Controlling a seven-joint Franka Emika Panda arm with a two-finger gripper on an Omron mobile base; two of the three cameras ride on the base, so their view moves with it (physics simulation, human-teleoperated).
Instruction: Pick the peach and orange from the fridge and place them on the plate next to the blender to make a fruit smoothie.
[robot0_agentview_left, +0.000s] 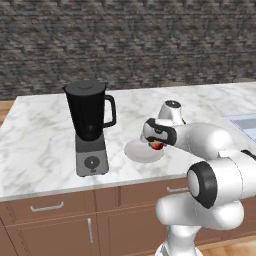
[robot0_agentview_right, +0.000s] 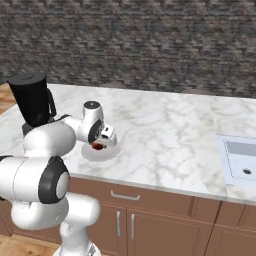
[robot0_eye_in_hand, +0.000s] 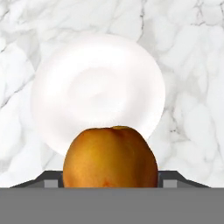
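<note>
Above the plate (robot0_eye_in_hand: 98, 92) on the marble table (robot0_agentview_left: 45, 145), just right of the blender (robot0_agentview_left: 90, 127): pincer (robot0_agentview_left: 156, 145) pinched on the peach (robot0_eye_in_hand: 110, 157), held over the plate's near edge and not yet set down. Plate otherwise bare. By the look of it, roughly a quarter through: peach fetched, release pending; orange and a return trip to the fridge left.
</note>
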